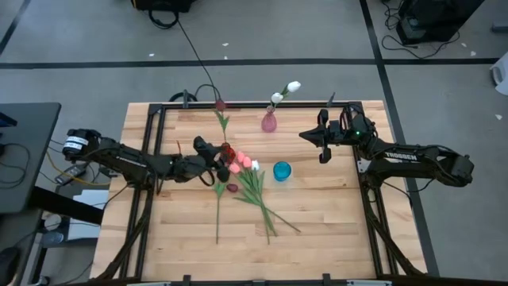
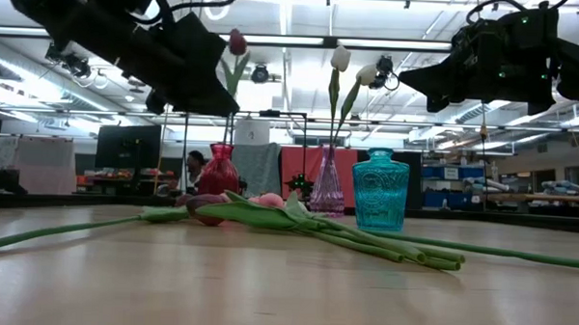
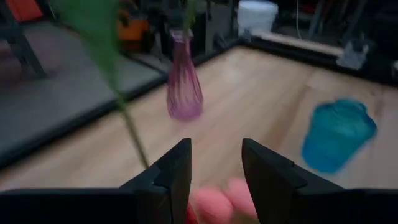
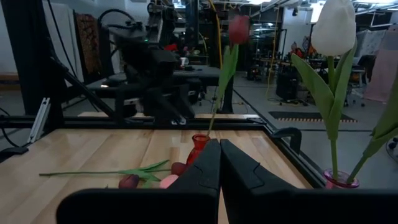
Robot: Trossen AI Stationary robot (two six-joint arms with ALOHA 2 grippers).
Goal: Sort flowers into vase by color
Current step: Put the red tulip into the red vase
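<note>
A maroon tulip (image 1: pixel 220 104) stands with its stem in a small red vase (image 1: pixel 228 150). Two white tulips (image 1: pixel 294 86) stand in a pink vase (image 1: pixel 269 121). A teal vase (image 1: pixel 282 171) holds nothing that I can see. Several tulips lie on the table between them: pink heads (image 1: pixel 242 160), a white head (image 1: pixel 255 165), a maroon head (image 1: pixel 232 188), stems pointing to the near edge. My left gripper (image 3: pixel 214 146) is open, just above the pink heads (image 3: pixel 214 202), beside the red vase. My right gripper (image 4: pixel 219 146) is shut, raised near the right side, holding nothing.
A black metal frame (image 1: pixel 163 111) runs along the far edge and both sides of the wooden table. The near half of the table (image 1: pixel 317 246) holds only the long green stems (image 1: pixel 266 210). The red and teal vases stand mid-table, the pink one near the far edge.
</note>
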